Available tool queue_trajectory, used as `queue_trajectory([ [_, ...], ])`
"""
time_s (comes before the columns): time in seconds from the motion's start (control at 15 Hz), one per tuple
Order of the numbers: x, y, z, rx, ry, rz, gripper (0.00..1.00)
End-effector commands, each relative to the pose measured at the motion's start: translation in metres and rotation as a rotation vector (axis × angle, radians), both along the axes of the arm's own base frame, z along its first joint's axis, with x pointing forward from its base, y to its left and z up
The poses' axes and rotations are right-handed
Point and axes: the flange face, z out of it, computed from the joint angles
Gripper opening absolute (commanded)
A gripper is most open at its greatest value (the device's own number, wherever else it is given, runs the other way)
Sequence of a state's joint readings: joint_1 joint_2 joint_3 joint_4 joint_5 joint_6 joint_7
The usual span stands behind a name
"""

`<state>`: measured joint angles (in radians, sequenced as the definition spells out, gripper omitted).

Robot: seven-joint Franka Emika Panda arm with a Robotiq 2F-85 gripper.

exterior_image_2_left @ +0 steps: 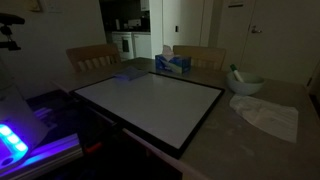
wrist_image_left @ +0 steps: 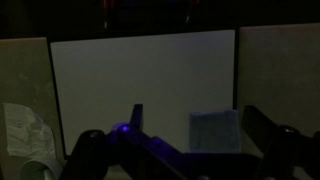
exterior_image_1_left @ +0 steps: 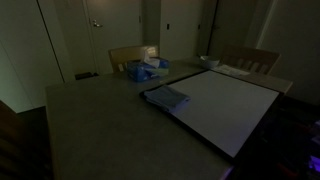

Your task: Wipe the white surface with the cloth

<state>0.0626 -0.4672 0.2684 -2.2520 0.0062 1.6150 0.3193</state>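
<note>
Dim, grainy views; faint light from a far doorway (exterior_image_2_left: pixel 128 25).

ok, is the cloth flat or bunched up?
Flat: in the wrist view the cloth is a neat rectangle lying at a corner of the board.

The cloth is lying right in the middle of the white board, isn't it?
Not quite. The cloth does lie on the white board, but near one corner, not in the middle. An exterior view shows this, and the wrist view agrees.
</note>
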Motion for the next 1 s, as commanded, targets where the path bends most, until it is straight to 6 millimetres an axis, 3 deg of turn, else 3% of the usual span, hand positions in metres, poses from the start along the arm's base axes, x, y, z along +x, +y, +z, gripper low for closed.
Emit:
queue_trajectory([
  [0.0,-0.001,0.009,0.002,0.016,0.001,-0.003,1.0],
  [0.6,0.013,0.076,0.025,0.077,-0.127,0.106,1.0],
  [0.93,0.05,0.136,0.011,0.111,-0.158,0.174,1.0],
])
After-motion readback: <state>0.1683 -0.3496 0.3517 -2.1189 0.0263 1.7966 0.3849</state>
